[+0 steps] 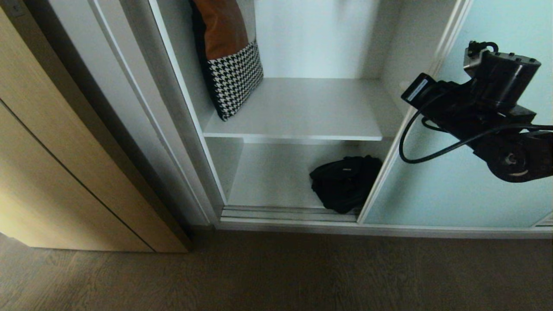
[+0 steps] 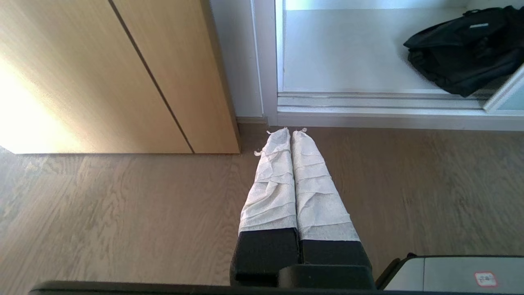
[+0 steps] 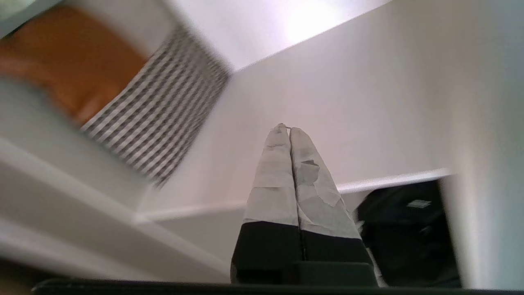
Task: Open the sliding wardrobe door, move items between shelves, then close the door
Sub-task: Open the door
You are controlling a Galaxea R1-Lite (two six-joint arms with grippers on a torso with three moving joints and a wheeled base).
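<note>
The sliding wardrobe door (image 1: 453,185), frosted aqua glass in a silver frame, stands slid to the right, leaving the wardrobe open. A lumpy black bag (image 1: 345,183) lies on the lower shelf (image 1: 272,177), at its right against the door's edge; the left wrist view also shows the bag (image 2: 462,49). The upper shelf (image 1: 311,112) is bare at the right. My right arm (image 1: 492,112) hangs in front of the door at upper-shelf height. Its gripper (image 3: 289,130) is shut and empty, pointing into the wardrobe, with the bag (image 3: 409,233) below it. My left gripper (image 2: 291,132) is shut and empty, parked low over the floor.
An orange and houndstooth cushion (image 1: 231,65) leans at the left of the upper shelf. A light wood cabinet front (image 1: 65,172) stands left of the wardrobe. The door track (image 1: 285,214) runs along the wardrobe's base above the dark wood floor (image 1: 302,272).
</note>
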